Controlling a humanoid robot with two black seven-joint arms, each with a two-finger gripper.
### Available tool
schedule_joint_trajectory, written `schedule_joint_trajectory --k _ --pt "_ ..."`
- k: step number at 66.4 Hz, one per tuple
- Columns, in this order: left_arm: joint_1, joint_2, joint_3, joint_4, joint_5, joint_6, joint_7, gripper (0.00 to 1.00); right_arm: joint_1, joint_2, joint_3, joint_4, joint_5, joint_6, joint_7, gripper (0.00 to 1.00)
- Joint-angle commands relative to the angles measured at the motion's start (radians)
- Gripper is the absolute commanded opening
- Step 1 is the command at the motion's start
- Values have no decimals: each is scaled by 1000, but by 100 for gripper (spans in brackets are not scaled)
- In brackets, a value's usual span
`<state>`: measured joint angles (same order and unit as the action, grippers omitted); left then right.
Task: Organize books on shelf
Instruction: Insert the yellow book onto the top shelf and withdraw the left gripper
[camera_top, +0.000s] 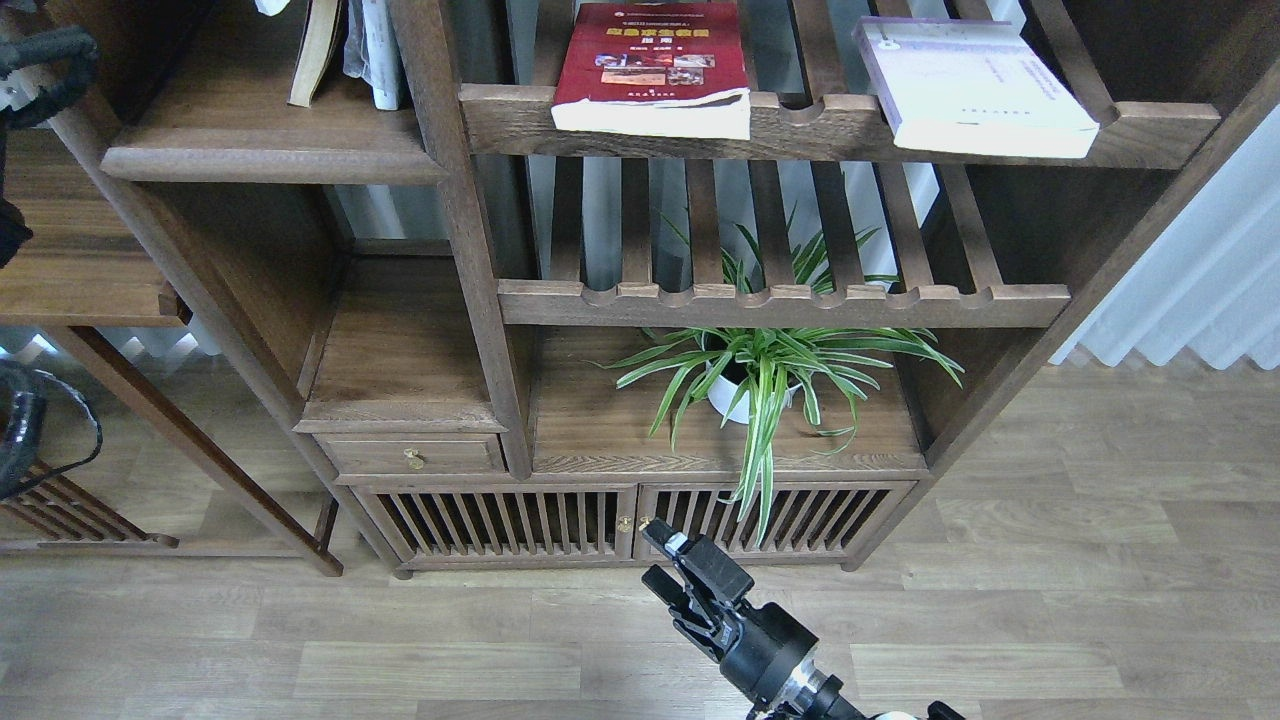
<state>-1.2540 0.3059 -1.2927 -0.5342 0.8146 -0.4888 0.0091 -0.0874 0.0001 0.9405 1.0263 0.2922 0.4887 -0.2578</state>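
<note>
The bookcase (470, 250) fills most of the room ahead, dark brown wood on a pale plank floor (1100, 560). High on its left side sits the shelf (270, 150), a solid plank with a thick rounded front edge; two books (318, 50) lean upright at its back, their covers hard to read from here. To the right run two slatted racks with notched front rails. On the upper rack (830, 130) the red book (655, 65) lies flat with its page edge hanging over the rail, and well apart to its right the pale book (975, 85) also lies flat, turned at a slant. The lower rack (780, 305) has a spider plant (770, 375) poking up through its slats from a white pot (730, 395) on the board below. Beneath are a small drawer (412, 455) and slatted doors (500, 520). The right gripper (665, 560) hangs low in front of those doors, its fingers spread apart and holding nothing, far below both flat books. The left gripper is not to be seen.
</note>
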Motion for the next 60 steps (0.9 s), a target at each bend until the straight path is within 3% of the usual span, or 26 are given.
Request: schedule_joint_trajectory --k 1,8,14,26,35,46,60 --pt "1 -4 10 26 -6 0 -4 3 0 0 0 0 1 0 0 99" --pt "2 -10 15 37 -11 0 -6 9 -2 0 1 2 1 0 0 99" --pt "2 -27 15 39 -51 0 -8 36 -2 0 1 3 1 0 0 99" --pt "25 -36 15 22 -118 0 -67 46 0 0 1 3 1 0 -1 99" --pt "53 -36 1 16 -162 0 -92 58 6 0 3 3 -1 0 0 99" --pt "128 -25 6 -67 -307 0 -80 62 11 0 9 3 1 0 0 99" --pt "288 -1 -5 -277 -413 0 -44 64 21 0 17 3 2 0 2 99"
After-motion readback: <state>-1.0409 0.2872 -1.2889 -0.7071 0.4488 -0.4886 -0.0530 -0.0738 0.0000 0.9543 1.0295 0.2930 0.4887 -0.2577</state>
